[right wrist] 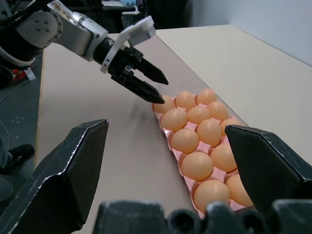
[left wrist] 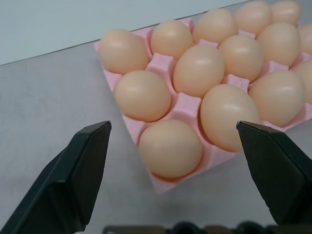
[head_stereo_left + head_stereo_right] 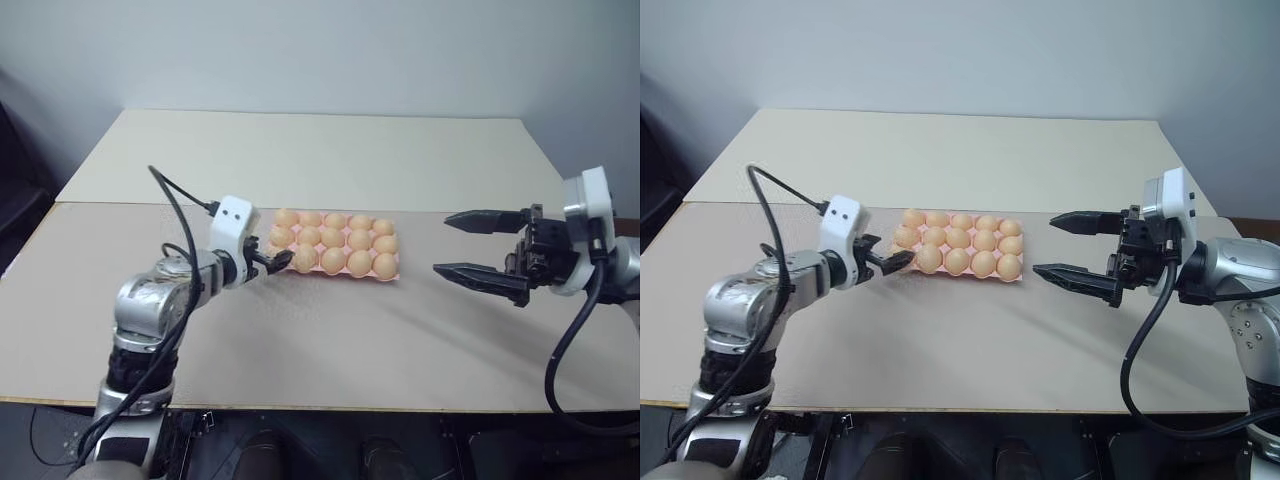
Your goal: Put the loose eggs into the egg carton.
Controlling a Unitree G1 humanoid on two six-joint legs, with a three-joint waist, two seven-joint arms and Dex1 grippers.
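Head views: pale beige desk (image 3: 330, 330) w/ grey wall behind. Pink egg carton (image 3: 392, 276) sits mid-desk, every visible cup filled w/ tan eggs (image 3: 334, 260). Left pincer (image 3: 277, 262) at the carton's near-left corner, fingers apart, empty. Right pincer (image 3: 462, 245) beside the carton's right end, clear of it, spread wide, empty.
Left wrist view: black fingers (image 2: 83, 170) flank the corner egg (image 2: 169, 148), not touching.
Right wrist view: carton (image 1: 171, 141) lies betw. both pincers; left pincer (image 1: 157, 85) tips just over its far end.
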